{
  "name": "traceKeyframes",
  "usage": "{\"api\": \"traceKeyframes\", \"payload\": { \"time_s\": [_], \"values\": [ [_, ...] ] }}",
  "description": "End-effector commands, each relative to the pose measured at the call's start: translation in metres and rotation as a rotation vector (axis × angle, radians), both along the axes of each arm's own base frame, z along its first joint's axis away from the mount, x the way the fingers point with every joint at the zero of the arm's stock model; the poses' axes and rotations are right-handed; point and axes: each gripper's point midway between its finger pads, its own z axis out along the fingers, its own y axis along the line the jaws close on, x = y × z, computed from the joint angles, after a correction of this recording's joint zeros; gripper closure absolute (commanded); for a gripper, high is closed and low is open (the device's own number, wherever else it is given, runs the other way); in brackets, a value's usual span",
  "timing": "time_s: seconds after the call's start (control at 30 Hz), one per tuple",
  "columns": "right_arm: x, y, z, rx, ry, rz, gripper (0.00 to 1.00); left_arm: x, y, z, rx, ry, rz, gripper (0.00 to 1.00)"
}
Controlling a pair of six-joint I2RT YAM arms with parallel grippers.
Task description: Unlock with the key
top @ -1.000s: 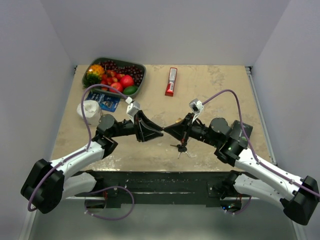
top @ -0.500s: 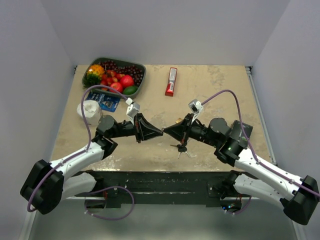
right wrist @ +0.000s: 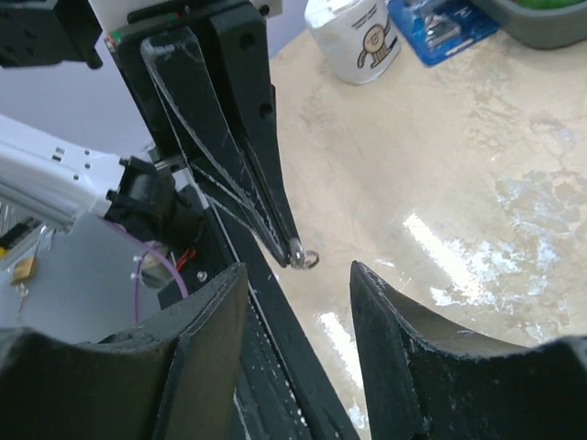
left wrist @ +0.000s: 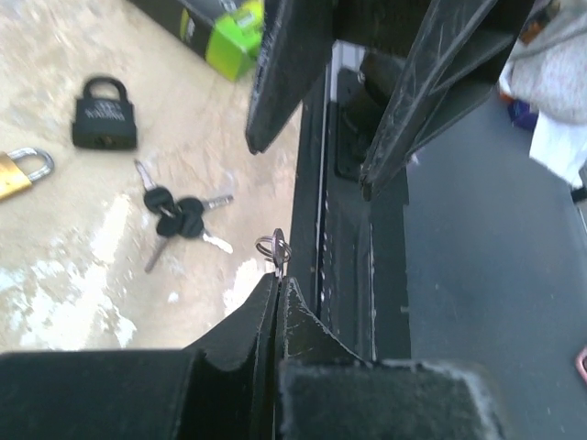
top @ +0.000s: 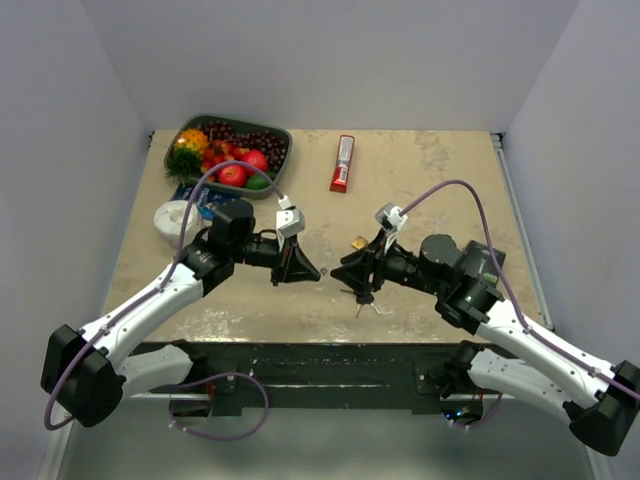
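on my feed the left gripper (left wrist: 278,282) is pinched tight, jaws pressed flat together, with a small silver ring (left wrist: 273,246) poking out of the very tip (what hangs on it i cannot tell, it is buried in the grip). the right gripper (right wrist: 296,273) faces it nearly tip to tip above the near middle of the table (top: 440,180). its jaws are spread wide with nothing between them. in its own wrist view the ring sits just past the gap, at about 12 o'clock, touching neither side.

the key (left wrist: 179,213) — the bunch with black heads and silver blades — lies flat on the table, apart from both grippers. from above it is between 4 and 5 o'clock of the right gripper's tip, near the front edge.

in the left wrist view the black padlock (left wrist: 104,115) lies at 11 o'clock of the bunch and the small brass padlock (left wrist: 18,172) at 9 o'clock, cut by the frame edge — neither touches the keys.

far back, a tray of fruit (top: 176,145) sits at 11 o'clock of the table and a red stapler-like item (top: 343,163) at 12.
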Motion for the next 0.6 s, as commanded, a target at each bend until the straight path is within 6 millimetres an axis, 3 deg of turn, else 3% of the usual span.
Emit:
{"api": "traceKeyframes", "payload": {
  "time_s": [0.0,0.4,0.57],
  "values": [
    [-0.01,0.011,0.004,-0.023,-0.022,0.113,0.48,-0.032,0.007,-0.023,0.122,0.038,-0.132,1.0],
    [-0.027,0.033,-0.025,-0.051,0.069,0.29,0.68,-0.041,0.002,-0.029,0.18,0.045,-0.182,1.0],
    [-0.039,0.036,-0.025,-0.022,0.091,0.355,0.69,-0.042,0.0,-0.032,0.187,0.05,-0.188,1.0]
  ]
}}
